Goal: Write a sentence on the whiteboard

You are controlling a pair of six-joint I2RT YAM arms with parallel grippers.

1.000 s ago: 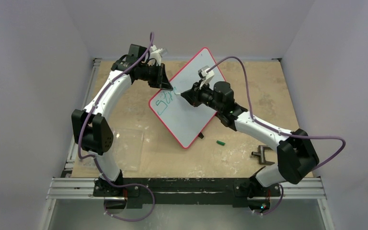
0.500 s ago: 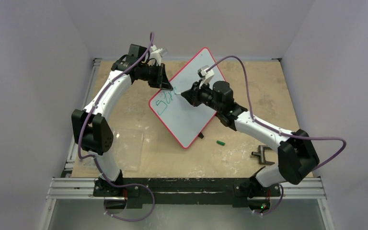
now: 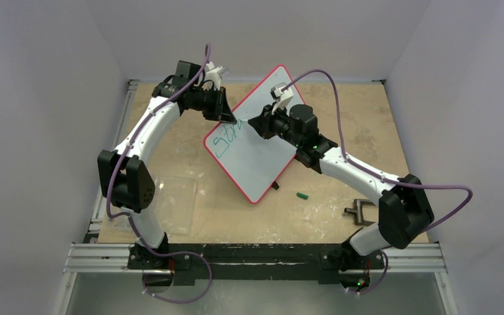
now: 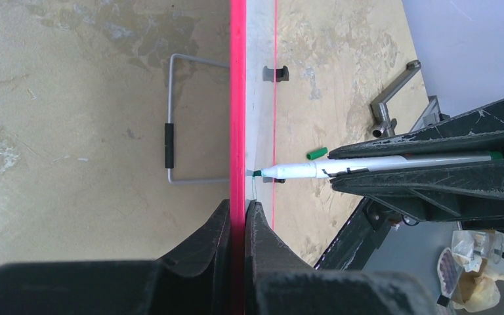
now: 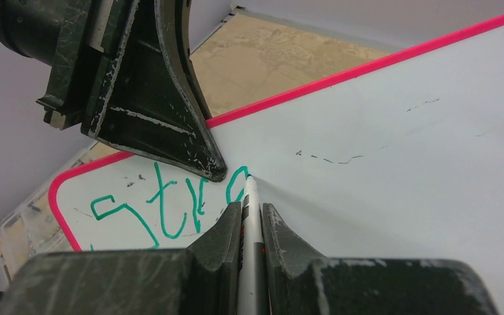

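The whiteboard (image 3: 256, 157), white with a red rim, stands tilted in the middle of the table. My left gripper (image 3: 231, 120) is shut on its upper left rim (image 4: 237, 98), one finger on each face (image 4: 238, 203). My right gripper (image 3: 257, 125) is shut on a white marker (image 5: 251, 197) with a green tip, and the tip touches the board face. The marker (image 4: 341, 168) meets the board just right of my left fingers. The sentence (image 5: 164, 203) reads "Str" in green, plus a curved stroke at the tip. It also shows near the board's left corner (image 3: 225, 139).
A green marker cap (image 3: 302, 195) lies right of the board's lower corner. A metal handle piece (image 3: 359, 213) sits near the right arm's base. A clear plastic sheet (image 3: 174, 203) lies at front left. A wire stand (image 4: 170, 125) shows behind the board.
My right gripper has shifted slightly up and to the right along the board with the marker, adding a green curve. The left arm and the board have not moved.
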